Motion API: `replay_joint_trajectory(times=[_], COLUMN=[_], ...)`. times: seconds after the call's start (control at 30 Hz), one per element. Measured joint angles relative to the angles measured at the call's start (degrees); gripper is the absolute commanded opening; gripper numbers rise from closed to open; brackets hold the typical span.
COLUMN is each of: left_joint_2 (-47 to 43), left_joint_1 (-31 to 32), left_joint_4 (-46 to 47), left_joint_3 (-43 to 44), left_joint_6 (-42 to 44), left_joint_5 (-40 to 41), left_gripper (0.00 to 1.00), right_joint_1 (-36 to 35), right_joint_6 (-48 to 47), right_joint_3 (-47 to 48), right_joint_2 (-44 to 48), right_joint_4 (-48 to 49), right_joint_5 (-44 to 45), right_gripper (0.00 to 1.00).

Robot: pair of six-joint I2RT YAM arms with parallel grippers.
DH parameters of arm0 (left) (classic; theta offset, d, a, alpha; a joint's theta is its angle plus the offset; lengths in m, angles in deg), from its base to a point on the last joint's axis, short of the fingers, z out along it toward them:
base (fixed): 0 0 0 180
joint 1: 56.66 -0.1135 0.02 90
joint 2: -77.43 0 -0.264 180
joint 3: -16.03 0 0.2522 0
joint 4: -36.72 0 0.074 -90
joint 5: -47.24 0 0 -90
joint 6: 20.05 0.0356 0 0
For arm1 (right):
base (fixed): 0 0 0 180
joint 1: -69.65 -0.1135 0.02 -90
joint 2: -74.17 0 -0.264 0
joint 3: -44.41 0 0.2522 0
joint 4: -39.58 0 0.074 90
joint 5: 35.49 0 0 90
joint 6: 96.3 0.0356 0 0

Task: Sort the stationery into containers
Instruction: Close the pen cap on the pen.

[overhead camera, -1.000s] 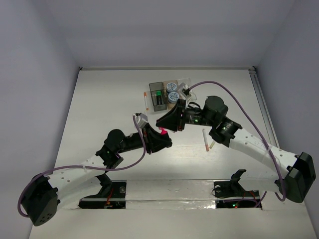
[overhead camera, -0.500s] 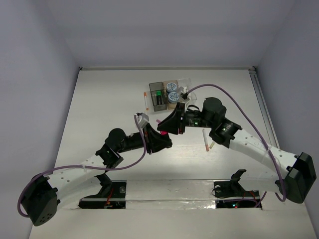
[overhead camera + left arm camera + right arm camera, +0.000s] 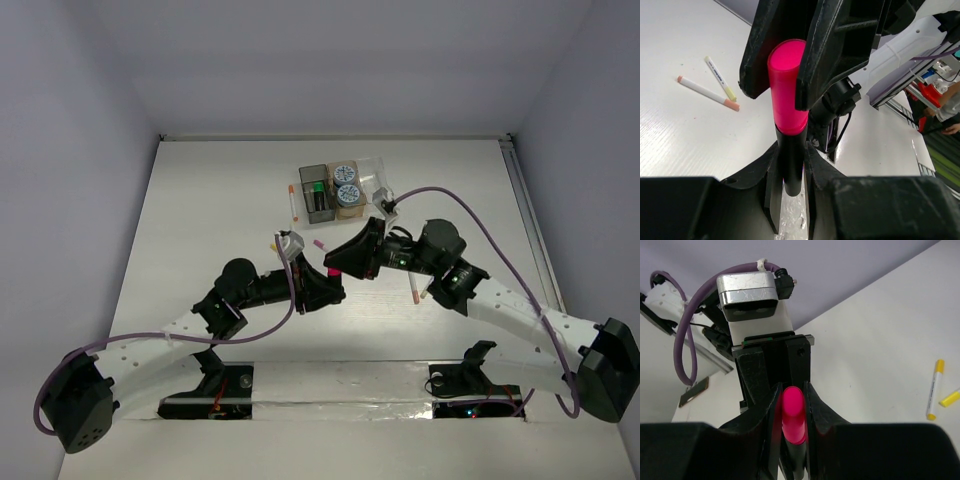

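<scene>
Magenta-capped marker (image 3: pixel 788 95) stays pinched by left hand (image 3: pixel 790 165) and right hand (image 3: pixel 791 405), both drawn farther from the containers (image 3: pixel 312 172).

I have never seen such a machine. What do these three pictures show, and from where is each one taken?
These are two robot arms bolted to a white table. The wide picture comes from a camera above them. The other two come from a camera on each wrist, looking along its claw. The left claw grips the black body of a marker, and the right claw grips its pink cap, so both hold one marker. On the table lie a few thin pens and a row of small bins, one holding two tape rolls.
</scene>
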Motion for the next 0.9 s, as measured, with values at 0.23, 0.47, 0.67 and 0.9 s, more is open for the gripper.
replay_joint_trajectory(times=[0.23, 0.47, 0.67, 0.9], left_joint_2=[-0.55, -0.66, -0.59, -1.16], left_joint_1=[0.04, -0.44, -1.55, -3.15], left_joint_4=[-2.32, -4.44, -7.06, -9.70], left_joint_3=[0.07, 0.76, 0.81, 1.42], left_joint_6=[0.96, 1.62, 1.57, 1.77], left_joint_5=[0.48, -1.51, -3.76, -5.44], left_gripper=[0.00, 0.00, 0.00, 0.00], right_joint_1=[-0.20, -3.48, -6.27, -6.62], right_joint_6=[4.17, 5.51, 6.19, 6.84], right_joint_3=[-6.80, -11.87, -15.17, -18.03], right_joint_2=[1.66, 2.29, -0.20, -0.83], right_joint_4=[10.10, 18.25, 25.75, 30.95], right_joint_5=[3.56, 9.90, 14.93, 17.14], right_gripper=[0.00, 0.00, 0.00, 0.00])
